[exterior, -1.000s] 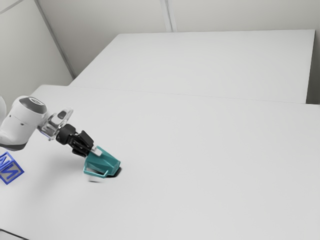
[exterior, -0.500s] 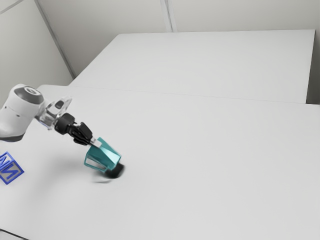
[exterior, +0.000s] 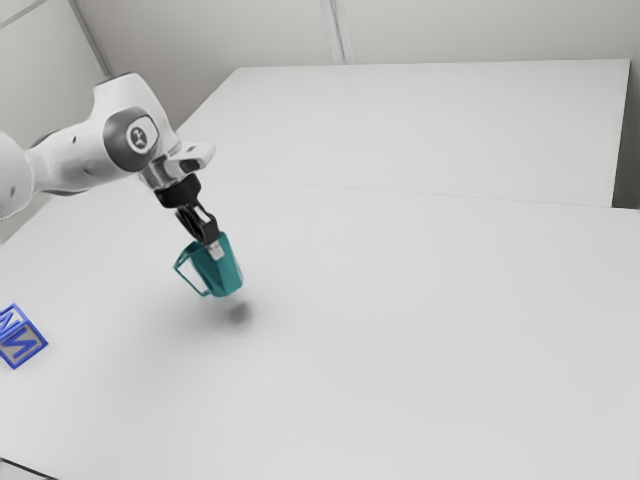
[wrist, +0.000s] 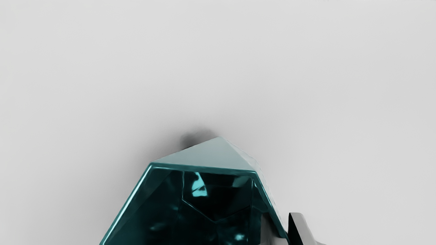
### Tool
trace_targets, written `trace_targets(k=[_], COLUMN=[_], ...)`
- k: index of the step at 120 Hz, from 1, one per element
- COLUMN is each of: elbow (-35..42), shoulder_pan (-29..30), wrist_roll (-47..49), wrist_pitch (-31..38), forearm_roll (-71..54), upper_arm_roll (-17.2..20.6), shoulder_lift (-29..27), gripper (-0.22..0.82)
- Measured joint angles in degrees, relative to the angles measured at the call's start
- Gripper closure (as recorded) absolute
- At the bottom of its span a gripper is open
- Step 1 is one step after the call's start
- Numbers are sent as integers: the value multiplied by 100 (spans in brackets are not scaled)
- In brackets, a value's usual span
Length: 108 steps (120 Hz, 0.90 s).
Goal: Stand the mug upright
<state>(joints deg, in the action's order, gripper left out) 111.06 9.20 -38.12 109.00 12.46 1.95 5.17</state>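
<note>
White table (exterior: 430,350) below pale walls (exterior: 220,35), claw (exterior: 214,246) tight on raised teal mug (exterior: 226,274).

White arm (exterior: 80,158) that wore smooth, rounded casings, small dark dots (exterior: 73,139) that marked its shell, dark grey joint cover (exterior: 118,152) that bore a pale round badge (exterior: 142,135), black gripper (exterior: 214,248) that ended in light grey fingertips (exterior: 217,253)

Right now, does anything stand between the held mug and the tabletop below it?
Nothing visible does: the end effector holds the teal mug by its wall above the table, and the blue-edged block sits aside, toward the exterior view's left.
</note>
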Motion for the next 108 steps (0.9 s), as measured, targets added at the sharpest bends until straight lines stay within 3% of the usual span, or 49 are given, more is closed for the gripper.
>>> trace_targets(k=[34,74,95,108], elbow=[80,154,164,164], shoulder_pan=[-119,-155,-156,-155], wrist_roll=[601,1094,1226,1288], wrist_pitch=[1026,1412,1430,1383], forearm_roll=[-852,-1032,-979,-966], upper_arm_roll=[207,212,251,253], shoulder_lift=[451,686,631,466], gripper=[79,77,40,24])
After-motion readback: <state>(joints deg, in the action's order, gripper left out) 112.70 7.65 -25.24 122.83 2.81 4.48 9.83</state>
